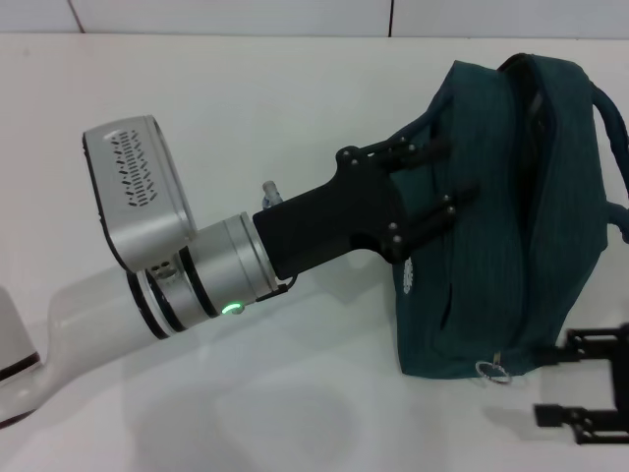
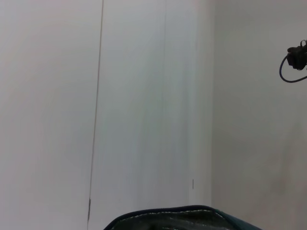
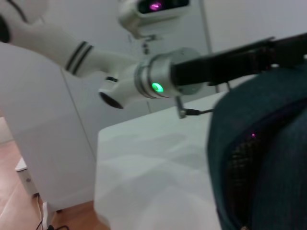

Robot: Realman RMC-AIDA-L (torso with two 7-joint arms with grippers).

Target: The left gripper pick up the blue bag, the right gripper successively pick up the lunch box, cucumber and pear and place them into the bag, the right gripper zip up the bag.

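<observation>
The blue bag [image 1: 511, 226] stands upright on the white table [image 1: 246, 118] at the right, its mouth open. Its metal ring pull [image 1: 494, 371] hangs at the near corner. My left gripper [image 1: 460, 169] reaches in from the left and rests against the bag's side, its fingers spread open over the fabric. My right gripper [image 1: 555, 379] sits at the near right, open with nothing between its fingers, just right of the ring pull. The right wrist view shows the bag [image 3: 259, 158] close up. The lunch box, cucumber and pear are out of view.
The left wrist view shows only a white wall, the bag's rim [image 2: 182, 213] and a black cabled device [image 2: 296, 56]. The table's edge [image 3: 98, 143] drops to a wooden floor in the right wrist view. One bag handle [image 1: 611, 128] loops out at the far right.
</observation>
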